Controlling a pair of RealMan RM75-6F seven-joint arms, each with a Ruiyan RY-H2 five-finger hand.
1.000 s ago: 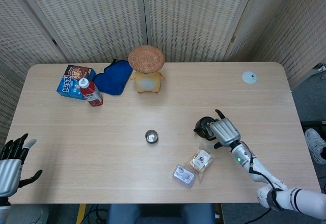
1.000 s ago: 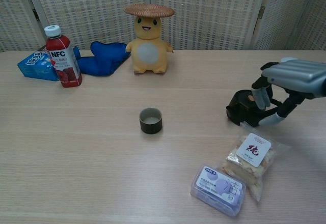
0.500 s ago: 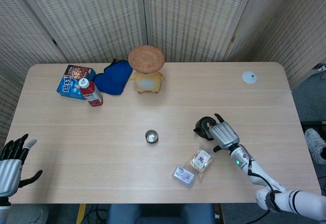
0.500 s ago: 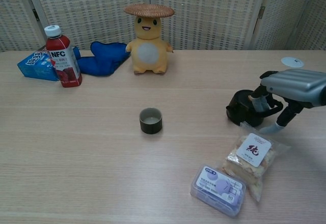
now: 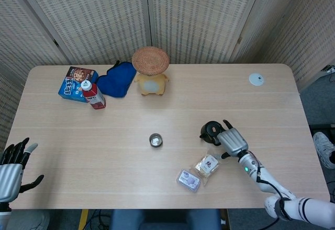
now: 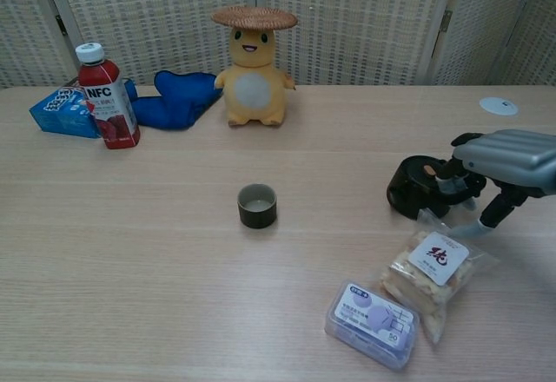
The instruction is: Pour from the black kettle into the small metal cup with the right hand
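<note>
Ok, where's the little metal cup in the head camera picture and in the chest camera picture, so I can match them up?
Head view: the small metal cup sits a little left of centre on the table, seen from above.
Chest view: the small metal cup stands near the middle of the picture, seen from the side.
Shared landmark: the yellow toy with the straw hat stands behind the cup in both views.

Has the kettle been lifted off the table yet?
No, in the chest view the kettle sits on the table, right hand beside it.
</note>
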